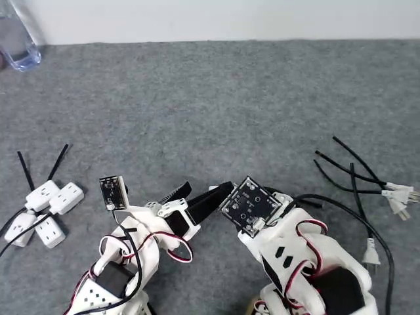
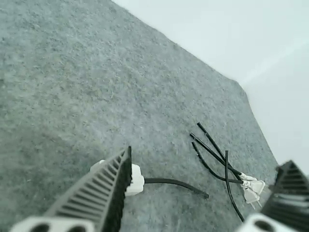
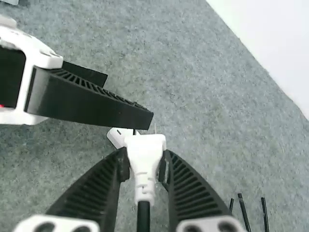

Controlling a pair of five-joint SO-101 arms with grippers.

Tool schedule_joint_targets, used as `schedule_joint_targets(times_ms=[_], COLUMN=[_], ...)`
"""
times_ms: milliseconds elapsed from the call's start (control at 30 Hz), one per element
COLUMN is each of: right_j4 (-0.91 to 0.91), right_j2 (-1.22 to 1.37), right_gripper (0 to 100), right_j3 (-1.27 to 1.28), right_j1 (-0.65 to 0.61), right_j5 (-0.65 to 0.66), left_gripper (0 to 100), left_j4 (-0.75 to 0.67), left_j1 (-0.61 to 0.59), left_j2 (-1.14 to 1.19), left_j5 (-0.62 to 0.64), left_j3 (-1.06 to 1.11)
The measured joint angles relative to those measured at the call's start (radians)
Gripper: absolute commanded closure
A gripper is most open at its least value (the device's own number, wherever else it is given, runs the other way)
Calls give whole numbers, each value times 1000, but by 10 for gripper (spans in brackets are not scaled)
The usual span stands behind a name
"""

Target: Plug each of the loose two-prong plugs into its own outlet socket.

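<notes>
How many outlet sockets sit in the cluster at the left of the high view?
4. The upper-left socket, upper-right socket, lower-left socket and lower-right socket are bunched together. A white piece with a cord, mid-table, could be another; unclear.

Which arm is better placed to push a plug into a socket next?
Right. The right gripper is shut on a two-prong plug, with its prongs pointing at the outlet socket just ahead. The left gripper is open and holds nothing.
</notes>
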Motion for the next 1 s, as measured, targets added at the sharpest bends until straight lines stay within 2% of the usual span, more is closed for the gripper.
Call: schedule_joint_targets(times_ms=[467,700,833,1000], right_j4=[0,-2,-5,-6], right_j2=[0,-12,95,281], right_gripper=[990,990,990,990], right_j3=[0,-26,-37,-189], right_j1=[0,-8,5,66], right_j5=[0,12,14,15], left_gripper=[574,574,574,574], left_j4=[0,2,0,2], left_j1=[-8,-143,-215,-330], left_j2=[0,9,9,9], left_j5=[0,0,0,-2], left_j3=[0,6,6,6])
